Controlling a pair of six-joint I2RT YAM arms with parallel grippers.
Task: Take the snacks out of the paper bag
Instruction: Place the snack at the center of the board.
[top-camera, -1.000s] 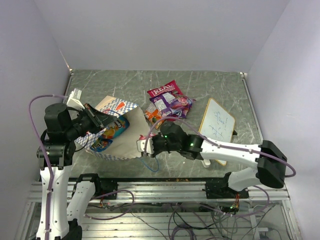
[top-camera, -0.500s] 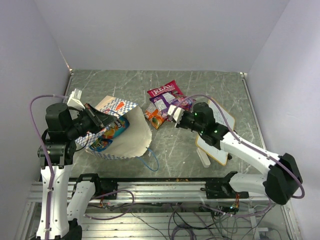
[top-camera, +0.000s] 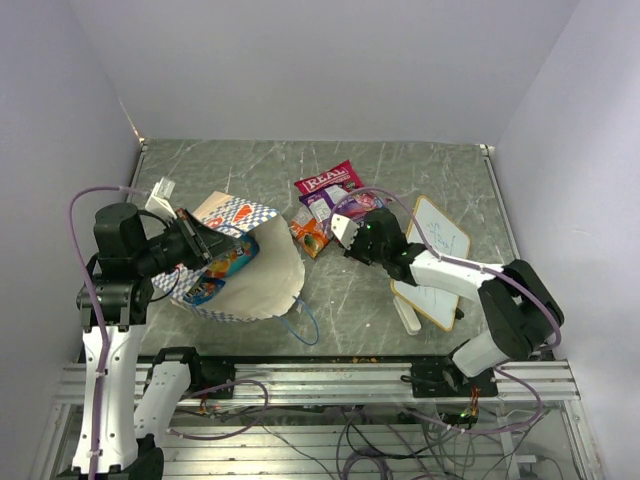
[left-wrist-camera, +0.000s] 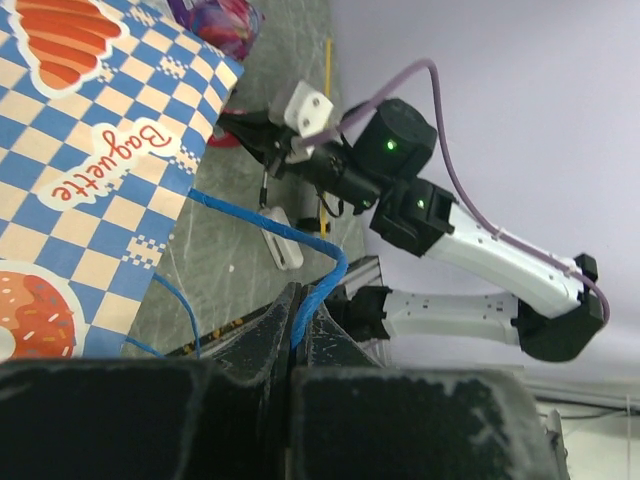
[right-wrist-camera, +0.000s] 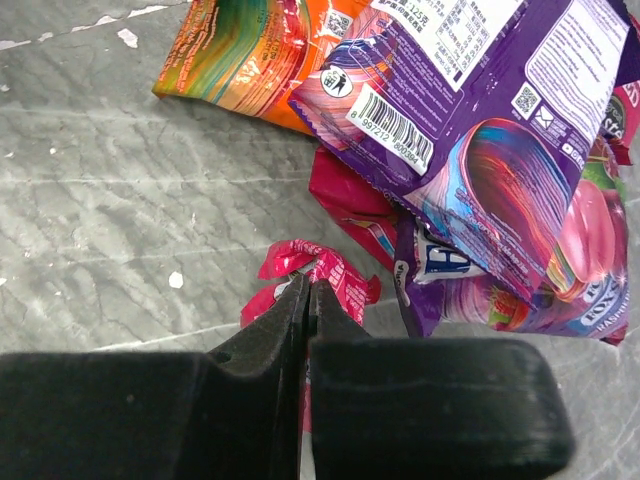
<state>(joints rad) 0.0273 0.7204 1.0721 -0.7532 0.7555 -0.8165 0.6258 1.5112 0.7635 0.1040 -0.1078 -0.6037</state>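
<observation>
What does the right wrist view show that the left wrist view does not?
Only the right wrist view: the right hand shut, empty, over a small red packet, close to the orange packet and the purple packet with its barcode. Only the left wrist view: the checkered paper bag lettered "Baguette", its blue string handle pinched in the left hand, and the whole right arm beyond. Both share the marbled grey-green table.
</observation>
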